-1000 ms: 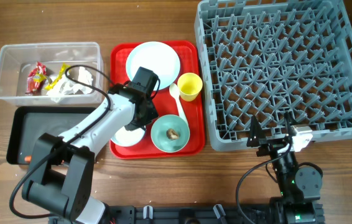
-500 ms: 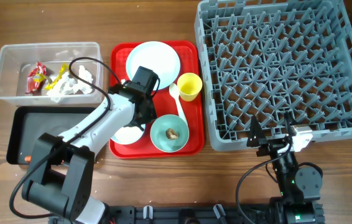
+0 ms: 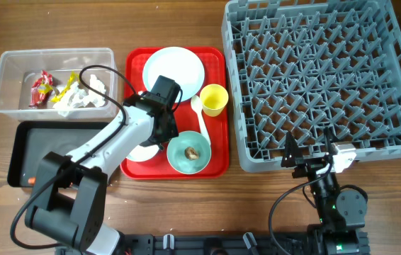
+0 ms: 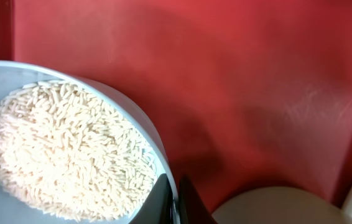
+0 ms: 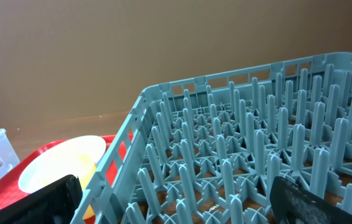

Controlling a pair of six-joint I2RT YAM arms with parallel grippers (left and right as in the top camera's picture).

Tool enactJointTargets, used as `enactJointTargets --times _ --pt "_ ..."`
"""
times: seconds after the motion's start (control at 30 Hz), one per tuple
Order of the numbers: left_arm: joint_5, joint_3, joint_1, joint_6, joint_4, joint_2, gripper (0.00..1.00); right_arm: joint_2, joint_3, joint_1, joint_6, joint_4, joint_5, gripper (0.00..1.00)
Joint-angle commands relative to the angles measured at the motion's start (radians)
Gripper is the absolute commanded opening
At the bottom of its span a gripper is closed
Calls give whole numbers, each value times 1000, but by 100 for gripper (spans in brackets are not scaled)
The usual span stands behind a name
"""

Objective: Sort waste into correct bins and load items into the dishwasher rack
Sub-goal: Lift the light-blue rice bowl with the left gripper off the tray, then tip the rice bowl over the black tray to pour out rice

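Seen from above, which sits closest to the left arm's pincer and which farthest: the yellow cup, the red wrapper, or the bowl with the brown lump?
Left pincer, shut on the rice bowl:
1. Bowl with the brown lump, beside it on the tray.
2. Yellow cup, higher up the tray.
3. Red wrapper, far left in the clear tub.

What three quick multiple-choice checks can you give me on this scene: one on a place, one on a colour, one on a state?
1. Where is the brown lump?
A) in the black tub
B) in a bowl on the tray
C) in the rack

2. What colour is the cup?
A) white
B) blue
C) yellow

3. How is the left gripper?
A) open above the rack
B) shut on the rice bowl at its rim
C) holding the spoon

Answers:
1 B, the lump lies inside the bowl on the tray.
2 C, it is plainly yellow from overhead.
3 B, the wrist view shows it clamped on the rim.
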Motion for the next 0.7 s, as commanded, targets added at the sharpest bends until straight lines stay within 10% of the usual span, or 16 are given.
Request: enactJointTargets --times 0.0,0.67 --pt "-3 57 6 31 -33 -34 4 -2 -1 4 7 5 11 100" --pt "-21 117 302 137 -137 -318 4 -2 -1 4 7 5 11 100"
